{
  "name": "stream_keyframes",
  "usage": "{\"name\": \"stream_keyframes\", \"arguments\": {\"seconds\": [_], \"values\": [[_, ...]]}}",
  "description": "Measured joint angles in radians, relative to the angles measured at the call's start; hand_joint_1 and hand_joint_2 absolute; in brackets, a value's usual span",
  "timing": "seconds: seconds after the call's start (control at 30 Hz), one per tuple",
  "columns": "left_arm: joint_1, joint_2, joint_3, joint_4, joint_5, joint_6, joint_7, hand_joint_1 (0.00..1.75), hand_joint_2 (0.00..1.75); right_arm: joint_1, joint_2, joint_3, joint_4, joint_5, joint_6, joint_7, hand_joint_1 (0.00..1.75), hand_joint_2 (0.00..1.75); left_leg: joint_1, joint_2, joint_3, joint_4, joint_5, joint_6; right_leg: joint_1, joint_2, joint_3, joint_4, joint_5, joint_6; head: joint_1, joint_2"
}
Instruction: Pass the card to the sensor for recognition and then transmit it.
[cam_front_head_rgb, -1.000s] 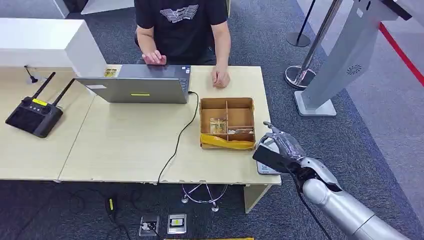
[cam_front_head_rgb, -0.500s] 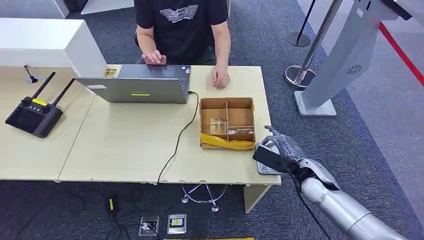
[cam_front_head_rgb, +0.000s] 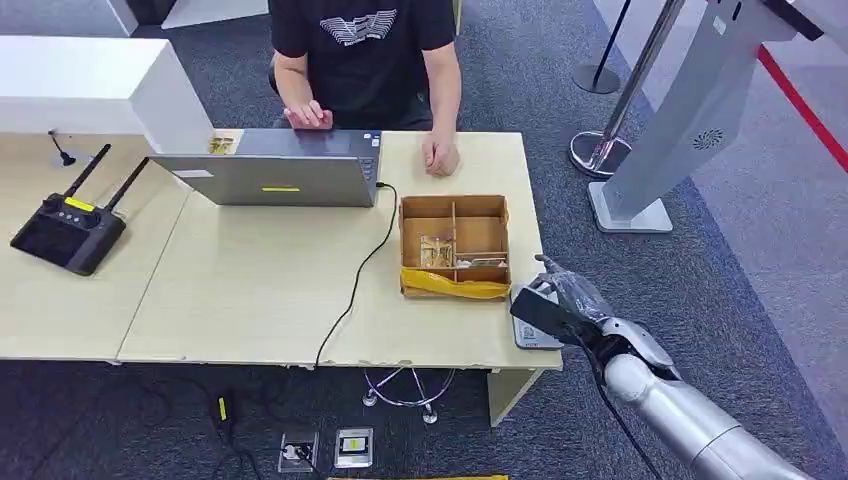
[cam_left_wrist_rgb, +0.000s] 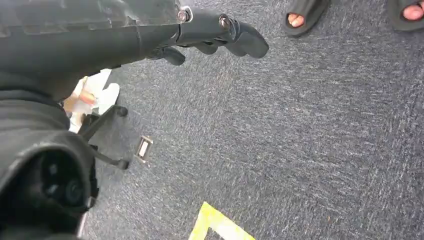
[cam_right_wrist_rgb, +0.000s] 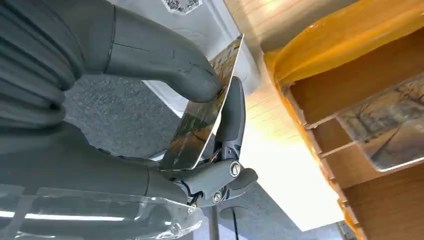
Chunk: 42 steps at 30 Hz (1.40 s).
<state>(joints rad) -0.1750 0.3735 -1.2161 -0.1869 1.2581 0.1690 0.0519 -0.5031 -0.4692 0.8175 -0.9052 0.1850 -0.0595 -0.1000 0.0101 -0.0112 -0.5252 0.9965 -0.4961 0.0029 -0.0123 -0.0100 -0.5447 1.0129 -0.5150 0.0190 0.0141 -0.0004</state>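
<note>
Since a second ago the right robot hand (cam_front_head_rgb: 565, 300) has been sinking slightly toward the lower right of the head view, while the rest of the scene is staying put.

In the head view, that hand is hovering over the white sensor (cam_front_head_rgb: 533, 330) lying at the bench's (cam_front_head_rgb: 250, 290) right front corner, just beside the yellow-edged wooden box (cam_front_head_rgb: 455, 246). It is carrying the card (cam_front_head_rgb: 541, 314). A person (cam_front_head_rgb: 365, 60) is sitting at the top centre, one hand on a laptop (cam_front_head_rgb: 270, 178); a black remote controller (cam_front_head_rgb: 68, 230) is lying at the far left.

In the left wrist view, the left robot hand (cam_left_wrist_rgb: 210, 37) is hanging over dark carpet (cam_left_wrist_rgb: 300, 140) at the upper left, fingers loosely curled, seemingly around nothing, though the angle is poor.

In the right wrist view, the right robot hand (cam_right_wrist_rgb: 165, 115) is pinching the card (cam_right_wrist_rgb: 202, 107) between thumb (cam_right_wrist_rgb: 165, 60) and darker fingers (cam_right_wrist_rgb: 231, 115), the card standing edge-on in the centre, with the sensor (cam_right_wrist_rgb: 210, 30) behind it and the box (cam_right_wrist_rgb: 360, 115) filling the right side.
</note>
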Motion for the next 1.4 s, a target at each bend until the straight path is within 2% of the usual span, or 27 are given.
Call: {"name": "stream_keyframes", "arguments": {"seconds": [0.4,0.97,1.1,1.3,1.4], "values": [[0.001,0.000,0.000,0.000,0.010,0.011,0.000,0.00,0.00,0.011,-0.006,-0.024,0.043,-0.018,0.003,-0.020,1.75,1.75,0.000,0.001,0.000,0.000,0.000,0.000,0.000,0.001,0.000,0.000,0.001,0.000,0.000,0.000],[0.001,0.000,0.000,0.000,0.011,0.004,-0.023,0.00,0.00,0.030,-0.017,-0.060,0.045,-0.026,-0.012,-0.002,1.75,1.75,0.000,0.001,0.000,0.000,0.000,0.000,0.000,0.001,0.001,0.000,0.001,0.000,0.000,0.000],[0.001,0.000,0.000,0.000,0.008,-0.007,-0.038,0.00,0.00,-0.007,-0.027,-0.088,0.007,-0.020,0.005,0.013,1.75,1.75,0.000,0.001,0.000,0.000,0.000,0.000,0.000,0.002,0.000,0.000,0.001,0.000,0.000,0.000],[0.001,0.000,0.000,0.000,0.001,-0.018,-0.052,0.00,0.00,-0.122,-0.033,-0.145,-0.061,-0.007,0.040,0.030,1.75,1.75,0.000,0.003,0.001,0.000,0.001,-0.001,0.000,0.002,0.000,0.000,0.002,0.000,0.001,0.000],[0.001,0.000,0.000,0.000,0.000,-0.021,-0.056,0.00,0.00,-0.143,-0.033,-0.160,-0.081,0.005,0.034,0.014,1.75,1.75,0.000,0.003,0.000,0.000,0.001,0.000,0.000,0.002,0.000,0.000,0.002,0.000,0.000,0.000]]}}
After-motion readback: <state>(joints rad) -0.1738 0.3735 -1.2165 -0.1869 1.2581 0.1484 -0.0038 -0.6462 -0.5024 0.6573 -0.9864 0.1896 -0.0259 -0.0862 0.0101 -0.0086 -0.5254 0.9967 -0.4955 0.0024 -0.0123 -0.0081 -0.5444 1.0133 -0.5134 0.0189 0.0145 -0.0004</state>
